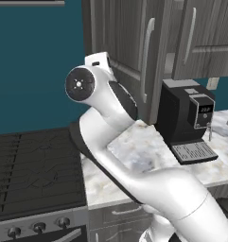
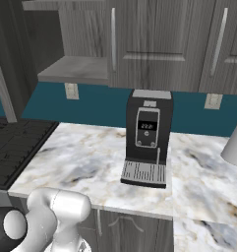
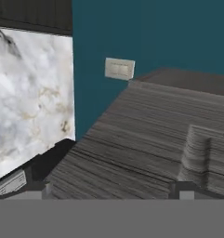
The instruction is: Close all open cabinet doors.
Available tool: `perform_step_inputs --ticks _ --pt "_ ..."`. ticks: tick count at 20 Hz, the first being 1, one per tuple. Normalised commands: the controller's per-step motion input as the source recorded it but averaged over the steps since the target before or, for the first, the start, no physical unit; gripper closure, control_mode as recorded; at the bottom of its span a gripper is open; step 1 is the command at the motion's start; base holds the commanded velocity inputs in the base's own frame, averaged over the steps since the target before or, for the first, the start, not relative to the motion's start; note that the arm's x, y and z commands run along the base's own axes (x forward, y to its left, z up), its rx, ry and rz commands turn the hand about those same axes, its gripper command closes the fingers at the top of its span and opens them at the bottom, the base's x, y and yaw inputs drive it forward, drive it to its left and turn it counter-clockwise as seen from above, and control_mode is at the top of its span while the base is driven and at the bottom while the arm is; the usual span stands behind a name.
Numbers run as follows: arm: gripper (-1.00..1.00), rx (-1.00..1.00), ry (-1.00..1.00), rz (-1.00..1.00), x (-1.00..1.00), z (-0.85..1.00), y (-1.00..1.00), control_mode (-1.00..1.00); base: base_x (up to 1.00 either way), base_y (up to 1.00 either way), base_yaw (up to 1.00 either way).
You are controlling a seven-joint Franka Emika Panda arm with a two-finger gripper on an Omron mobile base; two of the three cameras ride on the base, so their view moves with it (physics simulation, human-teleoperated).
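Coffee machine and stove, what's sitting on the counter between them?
Nothing: in the right base view the marble counter is bare between the coffee machine and the stove.

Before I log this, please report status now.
Hand open, holding nothing, close against open cabinet door. Coffee machine stands under the cabinets.

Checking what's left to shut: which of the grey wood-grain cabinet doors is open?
The leftmost grey wood-grain cabinet door, above the counter beside the stove. It swings out toward the robot, exposing the cabinet shelf; the two doors right of it sit flush.
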Motion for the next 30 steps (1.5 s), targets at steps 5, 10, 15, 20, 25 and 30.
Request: perform_step_inputs --ticks 5,10,15,20,25,30 --pt "-1.0 -0.04 0.07 0.0 1.0 -0.36 0.15 -1.0 0.0 0.0 0.0" --pt "-1.0 -0.08 0.0 -0.03 0.86 -0.49 0.1 -1.0 0.0 0.0 0.0" --pt "-1.0 -0.11 -0.16 -0.12 0.3 -0.33 -0.23 -1.0 0.0 0.0 0.0" --pt "-1.0 -0.04 -0.29 -0.1 -0.02 -0.04 -0.64 -1.0 0.0 0.0 0.0" --pt "-1.0 0.0 -0.25 -0.06 -0.14 0.12 -0.98 -1.0 0.0 0.0 0.0" --pt "-1.0 0.0 -0.17 -0.03 -0.11 0.26 -1.0 -1.0 0.0 0.0 0.0"
